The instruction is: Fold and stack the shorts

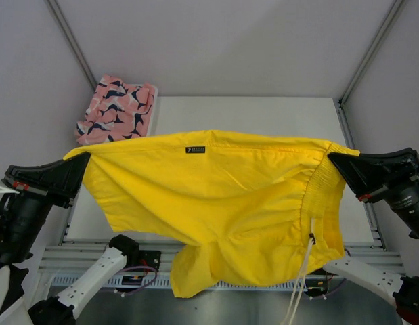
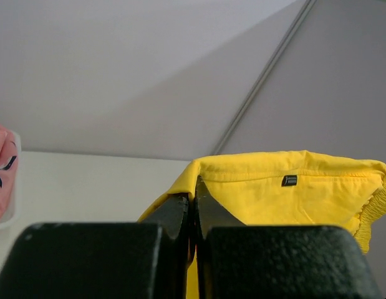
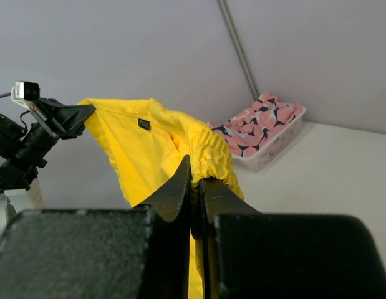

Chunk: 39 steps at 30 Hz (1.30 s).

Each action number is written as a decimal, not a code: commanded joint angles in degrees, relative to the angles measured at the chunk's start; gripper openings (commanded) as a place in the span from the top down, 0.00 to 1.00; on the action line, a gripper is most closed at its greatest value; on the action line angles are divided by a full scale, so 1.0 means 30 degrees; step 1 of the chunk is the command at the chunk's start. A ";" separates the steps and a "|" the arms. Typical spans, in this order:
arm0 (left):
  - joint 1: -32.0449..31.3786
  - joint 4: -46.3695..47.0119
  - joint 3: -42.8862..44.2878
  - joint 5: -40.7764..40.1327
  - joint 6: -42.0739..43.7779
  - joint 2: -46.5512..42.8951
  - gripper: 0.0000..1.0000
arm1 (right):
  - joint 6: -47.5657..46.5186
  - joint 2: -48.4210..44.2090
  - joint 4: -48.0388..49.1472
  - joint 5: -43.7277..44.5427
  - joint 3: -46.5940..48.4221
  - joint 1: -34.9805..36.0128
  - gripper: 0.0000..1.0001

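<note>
Well, L jaws, R jaws clenched on yellow shorts (image 1: pixel 216 196), hiding table (image 1: pixel 263 115) front; drawstring (image 1: pixel 305 271) end cut off.

the bright yellow cloth shorts (image 1: pixel 216 196) look soft and matt, puckered at the waistband. the pink whale-print cloth shorts (image 1: pixel 118 108) are matt too. the white mesh basket (image 3: pixel 275 144) is smooth hard plastic. the white table top (image 1: pixel 263 115) is smooth, matt.

- Yellow shorts (image 1: pixel 216 196) stretched wide across mid-frame, above the white counter (image 1: pixel 263 115).
- Left gripper (image 1: pixel 80 161) at middle left, jaws clamped on one leg-hem corner; right gripper (image 1: pixel 336 159) at middle right, jaws clamped on one waistband corner.
- White drawstring (image 1: pixel 300 284) dangling at lower right.
- Pink printed shorts (image 1: pixel 114 112) in a white basket (image 1: pixel 153 108), upper left.
</note>
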 commanded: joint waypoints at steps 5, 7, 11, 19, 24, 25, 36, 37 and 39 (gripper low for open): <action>-0.0873 0.1533 -0.0493 -0.1932 0.0467 0.0039 1.00 | -0.1728 -0.1397 0.2393 0.5427 -0.0989 0.2986 1.00; -0.0844 0.1591 -0.0638 -0.1815 0.0380 -0.0135 1.00 | -0.1670 -0.1485 0.2365 0.5193 -0.1165 0.3016 1.00; -0.0873 0.1767 -0.0727 -0.1697 0.0350 -0.0547 1.00 | -0.1289 -0.1720 0.2803 0.3760 -0.1721 0.2549 1.00; -0.0873 0.3113 -0.2685 -0.0382 0.0117 -0.0197 1.00 | -0.0498 0.0825 0.2305 -0.1743 -0.1166 -0.3419 1.00; -0.0873 0.4257 -0.3891 -0.0173 0.0437 0.1062 1.00 | 0.0205 0.2350 0.3331 -0.5966 -0.1459 -0.8464 1.00; -0.0873 0.4345 -0.3920 -0.0319 0.0641 0.1296 1.00 | 0.0206 0.2613 0.3419 -0.6260 -0.1488 -0.8729 1.00; -0.0292 0.4492 -0.3713 -0.2195 0.1873 0.5222 1.00 | -0.0323 0.6566 0.4500 -0.6727 -0.2157 -1.0484 1.00; 0.0119 0.4724 -0.3976 -0.1934 0.1815 0.5572 1.00 | 0.0432 0.6832 0.4880 -0.8443 -0.2452 -1.2027 1.00; 0.2246 0.5660 -0.5173 0.0052 0.1146 0.5955 1.00 | 0.1460 0.7591 0.6547 -1.0559 -0.3618 -1.3762 1.00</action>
